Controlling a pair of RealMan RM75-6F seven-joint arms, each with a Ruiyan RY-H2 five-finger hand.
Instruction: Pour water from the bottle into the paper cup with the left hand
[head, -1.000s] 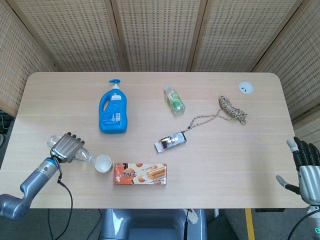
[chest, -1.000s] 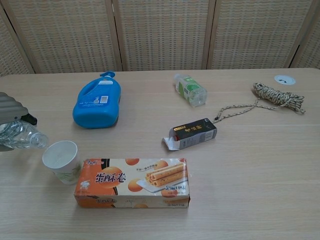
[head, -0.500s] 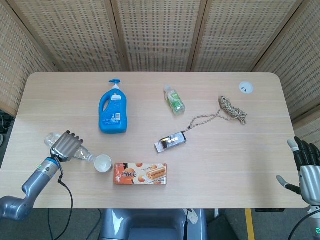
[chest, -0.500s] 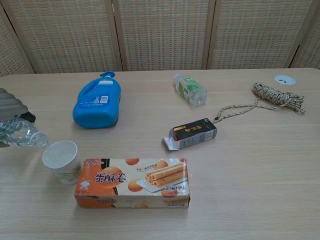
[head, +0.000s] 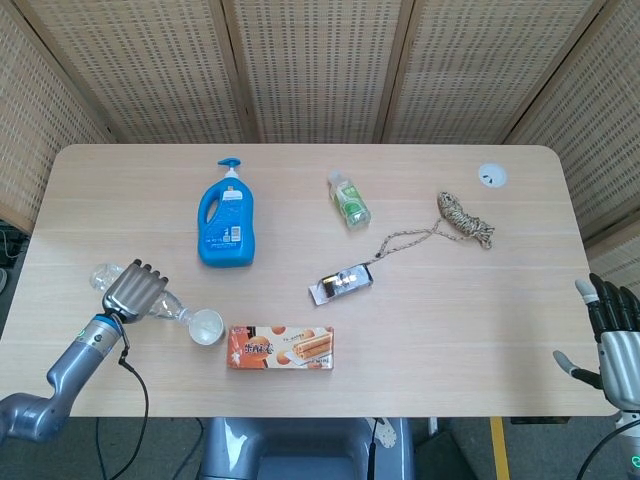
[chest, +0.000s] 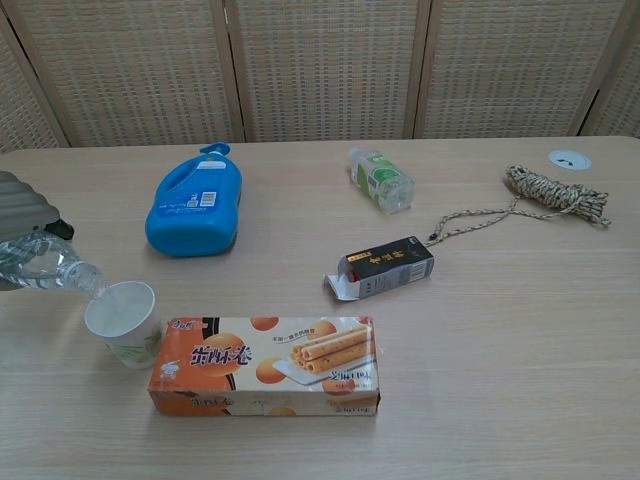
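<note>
- Woven cane screens stand behind the pale wood-grain desk
- My left robot hand wraps the clear, crinkled plastic bottle, tipped so its mouth sits at the rim of the white paper cup
- Risk, I judge: the light cup could tip or water miss the rim and wet the cardboard biscuit box just beside it
- My right robot hand hangs empty, fingers apart

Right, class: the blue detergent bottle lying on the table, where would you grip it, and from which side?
Grip the blue detergent bottle across its wide body, coming down from above. It lies flat, label up, pump pointing toward the screen, so both long sides are open.
</note>
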